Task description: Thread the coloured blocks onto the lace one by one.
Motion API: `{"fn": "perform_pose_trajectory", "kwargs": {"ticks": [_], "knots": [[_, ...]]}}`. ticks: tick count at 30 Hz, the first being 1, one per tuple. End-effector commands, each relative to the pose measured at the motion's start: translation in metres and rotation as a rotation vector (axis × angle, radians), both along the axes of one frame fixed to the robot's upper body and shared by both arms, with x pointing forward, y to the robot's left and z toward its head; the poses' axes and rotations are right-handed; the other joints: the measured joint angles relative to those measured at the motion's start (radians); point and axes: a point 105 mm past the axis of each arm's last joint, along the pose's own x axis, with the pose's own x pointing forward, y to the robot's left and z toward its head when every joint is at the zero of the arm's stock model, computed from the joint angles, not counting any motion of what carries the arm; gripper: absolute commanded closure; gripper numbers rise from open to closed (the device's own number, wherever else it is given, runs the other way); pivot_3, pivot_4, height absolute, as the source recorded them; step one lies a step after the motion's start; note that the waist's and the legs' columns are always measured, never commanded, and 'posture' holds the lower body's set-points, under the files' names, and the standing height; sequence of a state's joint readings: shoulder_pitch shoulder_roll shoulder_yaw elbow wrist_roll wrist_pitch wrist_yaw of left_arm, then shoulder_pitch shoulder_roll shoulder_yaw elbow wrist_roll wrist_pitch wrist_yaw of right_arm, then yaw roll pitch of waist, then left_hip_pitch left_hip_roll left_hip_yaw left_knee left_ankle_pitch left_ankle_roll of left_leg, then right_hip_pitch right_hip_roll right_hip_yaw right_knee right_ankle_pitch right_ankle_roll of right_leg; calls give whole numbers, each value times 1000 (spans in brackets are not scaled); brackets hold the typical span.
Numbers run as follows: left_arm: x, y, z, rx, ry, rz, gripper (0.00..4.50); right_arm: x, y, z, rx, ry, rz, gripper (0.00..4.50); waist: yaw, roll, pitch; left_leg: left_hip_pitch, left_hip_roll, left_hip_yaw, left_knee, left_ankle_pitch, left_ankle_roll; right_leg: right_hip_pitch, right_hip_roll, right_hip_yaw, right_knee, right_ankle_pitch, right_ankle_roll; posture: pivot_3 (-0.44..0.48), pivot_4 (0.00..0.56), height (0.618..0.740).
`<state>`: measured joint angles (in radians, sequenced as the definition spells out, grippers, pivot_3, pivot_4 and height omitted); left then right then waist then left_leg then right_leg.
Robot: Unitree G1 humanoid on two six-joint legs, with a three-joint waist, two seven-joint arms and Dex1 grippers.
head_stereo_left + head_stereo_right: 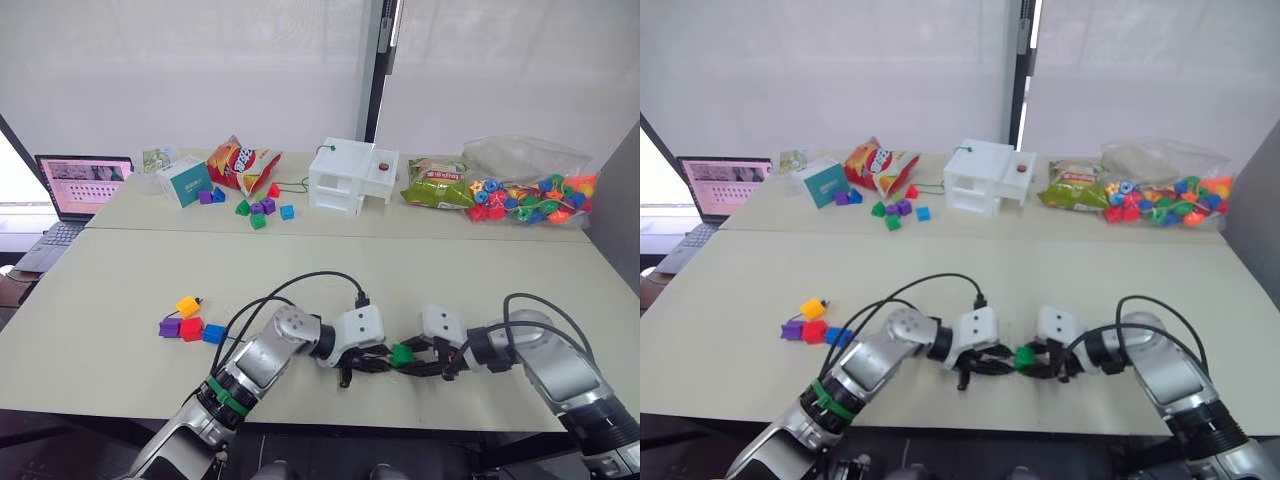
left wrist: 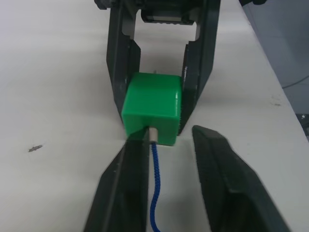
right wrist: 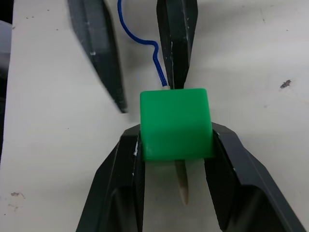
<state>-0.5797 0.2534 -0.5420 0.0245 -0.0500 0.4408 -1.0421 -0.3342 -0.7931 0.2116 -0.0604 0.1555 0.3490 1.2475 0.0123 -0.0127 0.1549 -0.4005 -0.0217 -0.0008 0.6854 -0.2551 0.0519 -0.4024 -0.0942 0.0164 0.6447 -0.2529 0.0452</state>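
Observation:
My right gripper (image 3: 176, 142) is shut on the green block (image 3: 176, 123), held just above the table near its front edge. The dark-blue lace (image 3: 140, 41) enters the block's far face, and its pale tip (image 3: 181, 186) pokes out of the near face between the right fingers. Facing it, my left gripper (image 2: 169, 145) is open, and the lace (image 2: 155, 183) runs between its fingers, close beside one finger (image 2: 120, 193). The yellow block (image 1: 187, 306), purple block (image 1: 169, 327), red block (image 1: 191, 329) and blue block (image 1: 214, 334) lie clustered on the table to the left of the arms.
Beside the table's left edge is a laptop, and at the back of the table are a teal box (image 1: 185, 182), a chips bag (image 1: 240, 165), small coloured pieces (image 1: 255, 208), a white box (image 1: 352, 175), a green snack bag (image 1: 437, 185) and a bag of beads (image 1: 530, 195).

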Motion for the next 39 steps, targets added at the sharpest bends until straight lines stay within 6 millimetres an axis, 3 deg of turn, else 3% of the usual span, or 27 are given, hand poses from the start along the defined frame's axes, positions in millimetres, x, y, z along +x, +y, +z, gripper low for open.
{"fn": "perform_pose_trajectory", "kwargs": {"ticks": [1, 8, 13, 16, 24, 25, 39], "knots": [[-5, 9, 22, -82, -35, -12, 1854, -1, 1, -5, -14, 4, -15, 3309, -2, 0, 0, 0, 0, 0, 0, 0, 0, 0, 0, 0, 0, 0, 0, 0, 150, 740], [6, 36, 12, -54, -25, 109, 1854, -4, -3, -6, -21, 11, -19, 3309, -2, 0, 0, 1, 1, 0, 0, 0, 0, 0, 0, 0, 1, 0, 0, 0, 150, 740], [4, 40, 3, -49, 8, 129, 1854, -5, -4, -6, -24, 15, -18, 3309, 0, 0, 0, 0, 0, 0, 0, 0, 0, 0, 0, 0, 0, 0, 0, 0, 150, 740], [4, 42, -16, 0, 8, 130, 1854, -4, -4, -4, -24, 12, -18, 3309, 0, 0, 0, 0, 0, 0, 0, 0, 0, 0, 0, 0, 1, 0, 0, 0, 150, 740], [8, 43, -31, 50, -35, 151, 4333, -4, -2, 0, -21, 4, -14, 3309, 1, 0, 0, 1, 0, 0, 0, 0, 0, 0, -1, 0, 0, 0, 0, 0, 150, 740], [9, 42, -30, 38, -38, 153, 4488, -5, -2, 0, -21, 4, -12, 3309, 1, 0, 0, 1, 0, 0, 0, 0, 0, 0, -1, 0, 0, 0, 0, 0, 150, 740], [9, -3, -4, -64, -108, 66, 4500, -10, 6, -2, -21, 6, 29, 3309, 3, 0, 0, 0, -1, 0, 0, 0, 0, 0, -1, 0, 0, 0, 0, 0, 150, 740]]}}
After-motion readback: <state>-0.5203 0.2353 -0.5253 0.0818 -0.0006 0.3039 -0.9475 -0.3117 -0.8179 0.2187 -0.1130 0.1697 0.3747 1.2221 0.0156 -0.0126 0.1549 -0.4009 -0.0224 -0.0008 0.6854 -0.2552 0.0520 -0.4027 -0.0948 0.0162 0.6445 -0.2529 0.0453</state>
